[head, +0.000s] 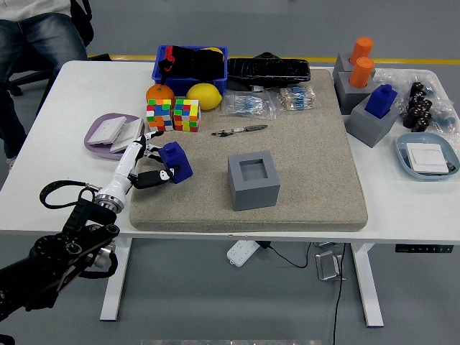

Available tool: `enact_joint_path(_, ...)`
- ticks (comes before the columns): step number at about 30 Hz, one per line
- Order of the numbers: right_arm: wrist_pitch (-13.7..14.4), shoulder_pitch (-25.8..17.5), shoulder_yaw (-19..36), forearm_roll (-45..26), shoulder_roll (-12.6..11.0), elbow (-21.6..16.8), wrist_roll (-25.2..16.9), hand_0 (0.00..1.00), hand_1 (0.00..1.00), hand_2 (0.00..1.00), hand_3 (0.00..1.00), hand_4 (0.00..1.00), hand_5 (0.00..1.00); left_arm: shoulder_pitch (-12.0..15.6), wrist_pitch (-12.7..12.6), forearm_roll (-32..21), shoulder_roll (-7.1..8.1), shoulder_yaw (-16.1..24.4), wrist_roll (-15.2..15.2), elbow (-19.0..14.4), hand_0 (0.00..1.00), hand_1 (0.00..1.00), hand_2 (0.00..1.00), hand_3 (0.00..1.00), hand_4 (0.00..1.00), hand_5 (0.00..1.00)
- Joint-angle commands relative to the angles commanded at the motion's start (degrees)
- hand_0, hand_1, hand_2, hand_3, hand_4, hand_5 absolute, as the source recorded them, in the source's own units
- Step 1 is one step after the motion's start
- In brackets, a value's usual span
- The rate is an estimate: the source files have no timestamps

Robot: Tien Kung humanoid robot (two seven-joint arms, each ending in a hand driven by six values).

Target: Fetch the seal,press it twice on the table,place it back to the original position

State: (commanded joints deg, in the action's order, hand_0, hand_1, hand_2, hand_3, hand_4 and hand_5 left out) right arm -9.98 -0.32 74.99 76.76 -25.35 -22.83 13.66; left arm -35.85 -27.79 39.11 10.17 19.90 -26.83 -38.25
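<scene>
My left hand (pixel 159 167) is shut on a blue seal (pixel 175 161), holding it tilted low over the left part of the brown mat (pixel 302 158). Whether the seal touches the mat I cannot tell. The arm reaches in from the lower left. An empty grey holder block (pixel 253 180) with a square recess stands at the mat's middle, to the right of the seal. My right arm is out of sight.
Two colour cubes (pixel 173 115), an orange (pixel 159 93) and a lemon (pixel 203 95) lie just behind the hand. A purple dish (pixel 108 134) sits to the left. Grey blocks with a second blue seal (pixel 381 101) and orange seals (pixel 360 63) stand at the right. A person sits at the top left.
</scene>
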Motion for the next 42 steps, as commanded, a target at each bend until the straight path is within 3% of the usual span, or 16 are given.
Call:
enact_joint_path(13,-0.02,-0.04,0.06,-0.05,0.02,-0.04,0.02,0.902,0.754,0.753,0.772,0.886,0.543,-0.42,-0.33,2.62,0.47,3.91,-0.14,-3.91,0.802,0.485,0.387,0.869,0.699,0.002)
enact_joint_path(21,-0.02,-0.17,0.1,-0.1,0.03,-0.06,0.01,0.902,0.754,0.753,0.773,0.885,0.544,-1.29,-0.43,6.09,0.52,6.84,0.73,-9.95,0.801,0.486,0.385,0.869,0.697,0.002)
enact_joint_path(27,-0.03,-0.2,0.37,-0.02,0.11,0.02,0.02,0.902,0.754,0.753,0.772,0.886,0.544,-2.54,1.37,12.16,0.56,7.77,4.67,-17.04,0.801,0.485,0.385,0.867,0.696,0.002)
enact_joint_path(33,-0.03,-0.12,0.41,-0.14,0.08,-0.03,0.01,0.902,0.753,0.753,0.773,0.886,0.544,-4.62,4.11,16.45,0.44,6.9,9.65,-21.93,0.802,0.483,0.384,0.867,0.694,0.002)
enact_joint_path(37,-0.04,-0.05,0.29,-0.25,0.06,-0.03,0.01,0.902,0.754,0.753,0.773,0.885,0.544,-6.11,5.35,19.0,0.01,5.39,12.37,-23.35,0.802,0.483,0.383,0.871,0.691,0.002)
enact_joint_path(42,-0.03,0.0,0.13,-0.34,0.03,-0.03,0.0,0.902,0.753,0.753,0.773,0.886,0.544,-7.4,5.78,21.32,-0.87,3.86,13.82,-22.33,0.804,0.482,0.383,0.871,0.689,0.002)
